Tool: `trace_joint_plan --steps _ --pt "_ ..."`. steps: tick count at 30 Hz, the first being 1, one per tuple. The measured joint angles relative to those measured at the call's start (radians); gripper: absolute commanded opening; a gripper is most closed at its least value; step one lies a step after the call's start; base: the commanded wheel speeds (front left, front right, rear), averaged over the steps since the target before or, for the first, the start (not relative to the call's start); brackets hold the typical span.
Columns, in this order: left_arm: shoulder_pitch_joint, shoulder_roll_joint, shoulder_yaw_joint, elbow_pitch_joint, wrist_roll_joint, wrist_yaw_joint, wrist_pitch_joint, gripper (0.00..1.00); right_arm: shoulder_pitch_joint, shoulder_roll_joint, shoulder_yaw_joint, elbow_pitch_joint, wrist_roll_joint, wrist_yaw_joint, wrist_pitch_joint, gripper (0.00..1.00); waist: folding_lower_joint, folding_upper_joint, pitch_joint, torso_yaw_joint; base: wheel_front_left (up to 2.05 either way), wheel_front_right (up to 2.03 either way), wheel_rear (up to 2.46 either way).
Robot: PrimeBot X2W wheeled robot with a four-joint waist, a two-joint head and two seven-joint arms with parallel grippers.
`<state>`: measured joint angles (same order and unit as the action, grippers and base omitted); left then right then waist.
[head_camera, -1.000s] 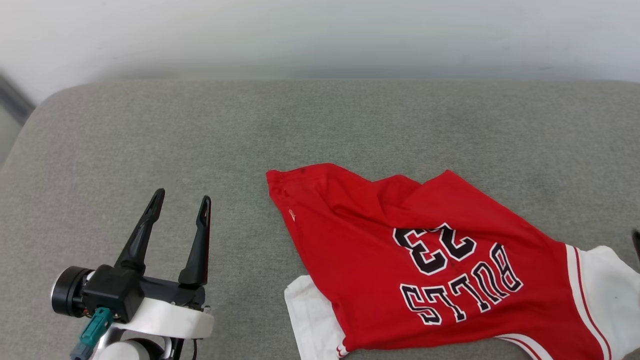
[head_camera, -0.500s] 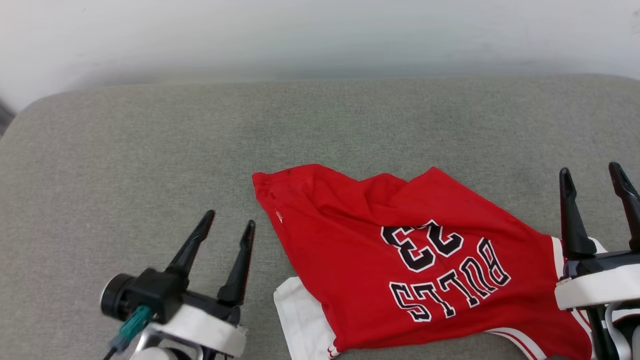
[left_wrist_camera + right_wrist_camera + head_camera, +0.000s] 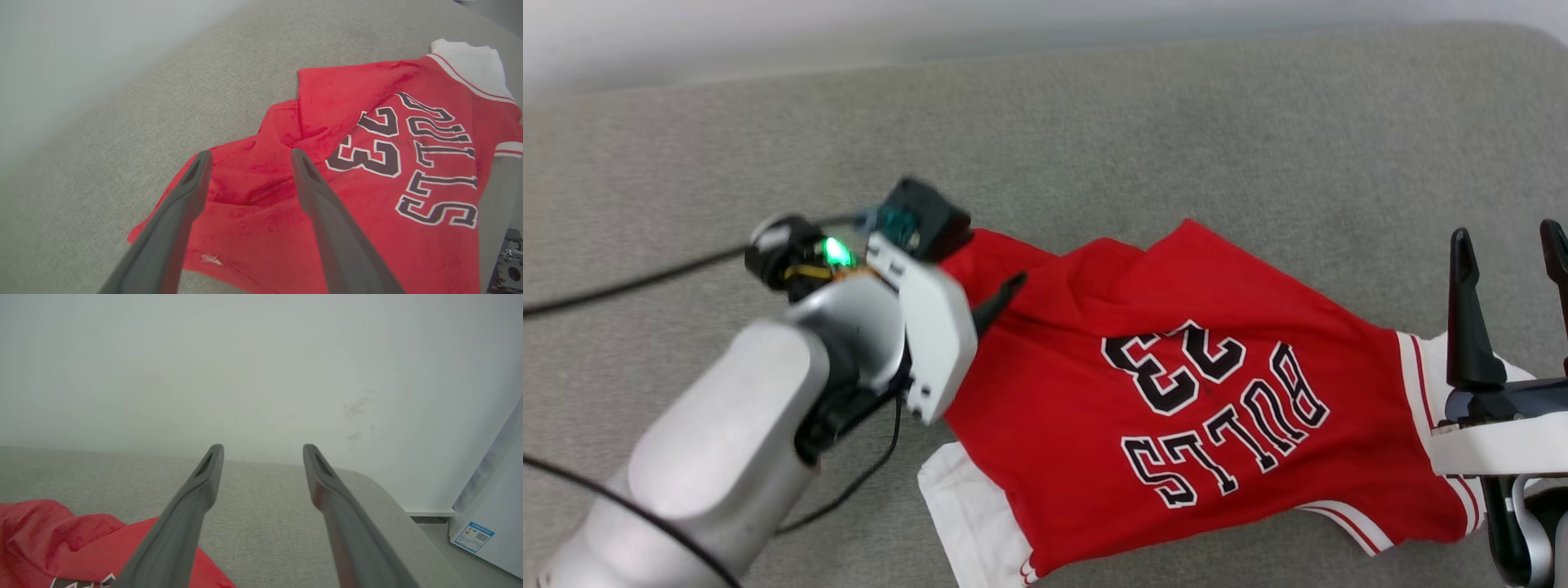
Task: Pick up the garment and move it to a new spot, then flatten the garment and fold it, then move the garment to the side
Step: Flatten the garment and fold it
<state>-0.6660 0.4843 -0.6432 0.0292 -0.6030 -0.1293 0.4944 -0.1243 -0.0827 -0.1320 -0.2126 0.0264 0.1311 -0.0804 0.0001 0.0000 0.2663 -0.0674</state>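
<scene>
Red cloth of the garment (image 3: 1192,408) lay rumpled and print-side up on the grey cushion (image 3: 1176,122), its black "BULLS 23" lettering (image 3: 1217,412) showing and white sleeves at two of its edges. At the garment's plain red hem corner, the left gripper (image 3: 250,154) hung with its fingers spread wide over a fold. Nothing was pinched between them, and I could not tell whether the tips touched the cloth. At the garment's opposite end, by the striped white sleeve (image 3: 1429,376), the right gripper (image 3: 1508,233) stood equally wide apart and empty, its fingers pointing away from the garment toward the pale wall (image 3: 245,355).
</scene>
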Motion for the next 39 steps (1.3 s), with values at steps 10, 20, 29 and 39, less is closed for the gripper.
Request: trace_joint_plan --steps 10,20,29,39 --pt "-0.273 0.042 -0.192 0.151 -0.151 0.0 0.273 1.0 -0.022 0.024 0.011 0.021 0.009 0.0 -0.034 1.0 0.0 0.0 0.108 -0.091 0.0 0.0 0.0" --pt "-0.343 0.115 -0.362 0.209 -0.201 0.0 0.351 0.31 -0.036 0.03 0.025 0.069 0.03 0.0 -0.069 1.0 0.0 0.0 0.175 -0.153 0.0 0.0 0.0" --pt "-0.438 0.156 -0.411 0.213 -0.185 -0.002 0.165 0.0 -0.042 0.031 0.039 0.104 0.042 0.0 -0.077 1.0 0.0 0.0 0.164 -0.162 0.0 0.0 0.0" --pt "-0.672 0.103 -0.387 0.362 -0.096 -0.002 0.029 0.0 -0.06 0.031 0.084 0.127 0.054 0.0 -0.087 1.0 0.0 0.0 0.174 -0.194 0.0 0.0 0.0"
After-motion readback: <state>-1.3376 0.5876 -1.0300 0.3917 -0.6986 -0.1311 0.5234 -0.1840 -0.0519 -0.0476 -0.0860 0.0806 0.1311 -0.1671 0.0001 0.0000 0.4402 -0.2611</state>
